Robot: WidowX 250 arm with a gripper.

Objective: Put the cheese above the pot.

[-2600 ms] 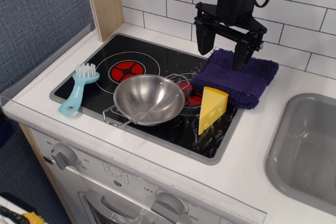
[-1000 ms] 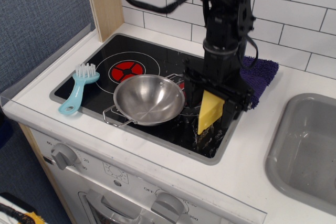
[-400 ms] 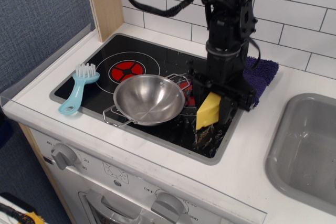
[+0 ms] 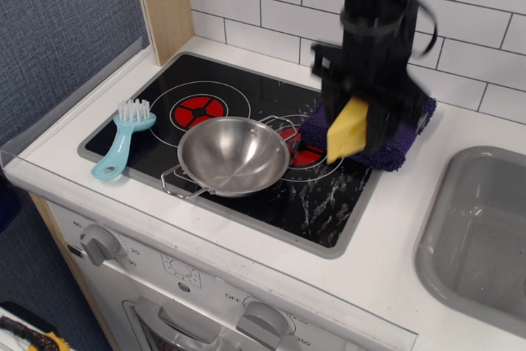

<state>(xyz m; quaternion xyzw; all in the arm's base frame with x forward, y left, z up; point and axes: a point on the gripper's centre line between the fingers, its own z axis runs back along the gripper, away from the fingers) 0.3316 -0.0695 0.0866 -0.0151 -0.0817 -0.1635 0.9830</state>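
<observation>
The pot (image 4: 233,155) is a shiny steel bowl with wire loop handles, sitting on the front middle of the black stovetop (image 4: 222,129). The cheese (image 4: 346,130), a yellow wedge, hangs in the air to the right of the pot, above the stovetop's right side. My black gripper (image 4: 355,125) comes down from the top of the view and is shut on the cheese, its fingers on either side of the wedge. The cheese is clear of the surface.
A purple cloth (image 4: 393,133) lies behind the gripper at the stovetop's right edge. A light-blue brush (image 4: 124,139) lies on the stovetop's left. A grey sink (image 4: 481,232) is at the right. A tiled wall stands behind, a wooden post (image 4: 163,2) at the back left.
The gripper came down from above the cloth, closed on the cheese on the stovetop, and has now lifted it up and slightly right.
</observation>
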